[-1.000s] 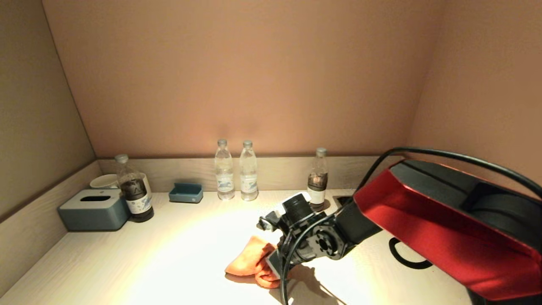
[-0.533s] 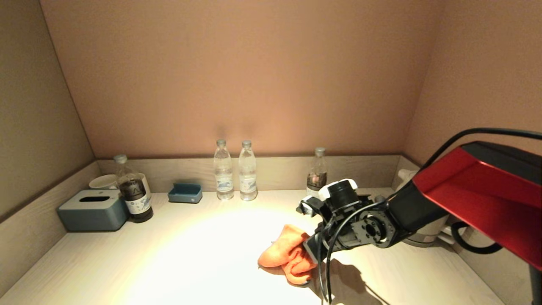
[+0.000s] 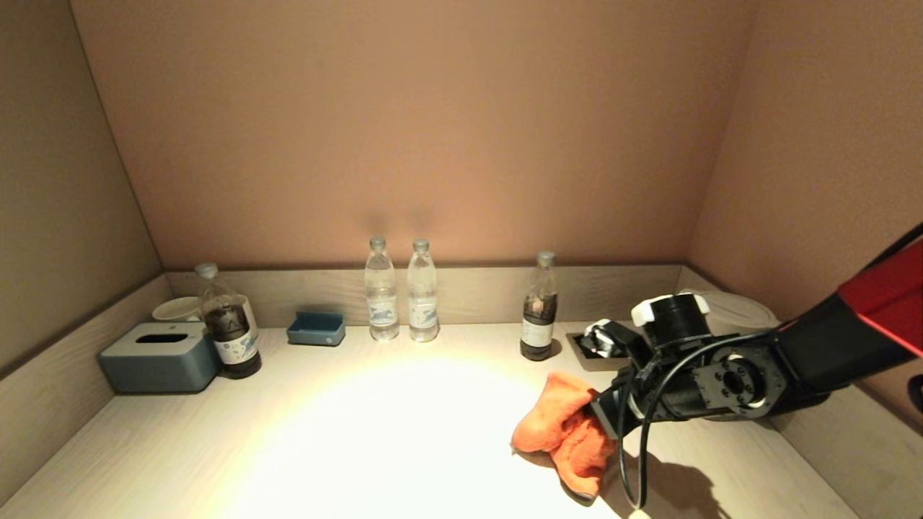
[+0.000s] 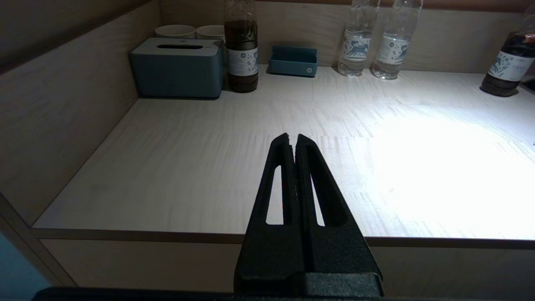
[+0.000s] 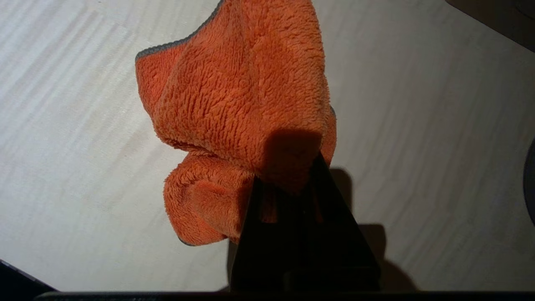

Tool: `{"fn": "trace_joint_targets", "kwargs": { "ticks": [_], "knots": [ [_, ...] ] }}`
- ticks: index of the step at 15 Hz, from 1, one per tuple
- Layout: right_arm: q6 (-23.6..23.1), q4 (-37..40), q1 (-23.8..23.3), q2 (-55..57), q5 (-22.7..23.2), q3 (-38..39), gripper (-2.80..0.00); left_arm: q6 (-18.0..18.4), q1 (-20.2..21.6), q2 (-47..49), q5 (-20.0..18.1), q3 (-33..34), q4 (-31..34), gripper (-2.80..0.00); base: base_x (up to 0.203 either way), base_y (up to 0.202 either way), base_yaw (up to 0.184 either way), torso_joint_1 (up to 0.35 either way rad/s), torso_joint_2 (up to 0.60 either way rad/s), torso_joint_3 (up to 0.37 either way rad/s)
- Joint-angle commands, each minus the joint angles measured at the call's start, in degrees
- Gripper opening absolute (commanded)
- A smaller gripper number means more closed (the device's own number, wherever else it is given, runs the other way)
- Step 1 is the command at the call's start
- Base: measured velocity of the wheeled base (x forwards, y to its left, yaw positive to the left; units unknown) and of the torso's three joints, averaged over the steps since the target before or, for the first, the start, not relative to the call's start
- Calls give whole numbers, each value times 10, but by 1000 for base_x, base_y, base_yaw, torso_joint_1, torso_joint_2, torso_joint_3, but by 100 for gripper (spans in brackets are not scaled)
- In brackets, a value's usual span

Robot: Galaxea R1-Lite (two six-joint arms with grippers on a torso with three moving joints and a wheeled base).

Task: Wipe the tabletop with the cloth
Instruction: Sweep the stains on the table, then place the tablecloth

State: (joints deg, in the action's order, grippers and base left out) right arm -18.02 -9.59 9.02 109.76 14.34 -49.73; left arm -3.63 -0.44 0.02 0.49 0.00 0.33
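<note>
Your right pincer (image 3: 604, 420) is clamping the orange cloth (image 3: 566, 434), with the bunched fabric trailing onto the bench (image 3: 346, 440) toward the right side. In the right wrist view the cloth (image 5: 242, 113) is spilling out ahead of the pincer (image 5: 288, 188), one fold pinched between the fingers and the rest lying crumpled on the wood.

You are working close to the right edge: the raised side board (image 3: 815, 454) is running just beyond the arm, and a recessed socket panel (image 3: 588, 344) and a dark-liquid bottle (image 3: 538, 308) are standing near the cloth toward the back. Along the rear board two clear water bottles (image 3: 401, 292) are standing side by side. The left back corner is holding a grey tissue box (image 3: 160, 356), another dark bottle (image 3: 227, 324) touching or just beside it, white cups (image 3: 177, 308) behind, and a small blue tray (image 3: 316, 328). The wide lit middle and the front left of the bench are giving you open room.

Compared with a second ago, the cloth and your right pincer are sitting much farther right; they were near the bench's centre then, and the arm is now uncovering the socket panel.

Your left pincer (image 4: 292, 144) is hanging before the front edge, its fingers pressed together on nothing.
</note>
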Motion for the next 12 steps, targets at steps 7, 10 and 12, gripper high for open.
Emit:
{"fn": "trace_joint_targets", "kwargs": {
  "ticks": [7,10,12],
  "knots": [
    [5,8,-178,-131,16,49,-280,-1,0,0,0,0,0,-280,0,0,0,0,0,0],
    [12,27,-236,-161,6,49,-280,-1,0,0,0,0,0,-280,0,0,0,0,0,0],
    [23,29,-276,-168,-10,48,-280,-1,0,0,0,0,0,-280,0,0,0,0,0,0]
  ]
}}
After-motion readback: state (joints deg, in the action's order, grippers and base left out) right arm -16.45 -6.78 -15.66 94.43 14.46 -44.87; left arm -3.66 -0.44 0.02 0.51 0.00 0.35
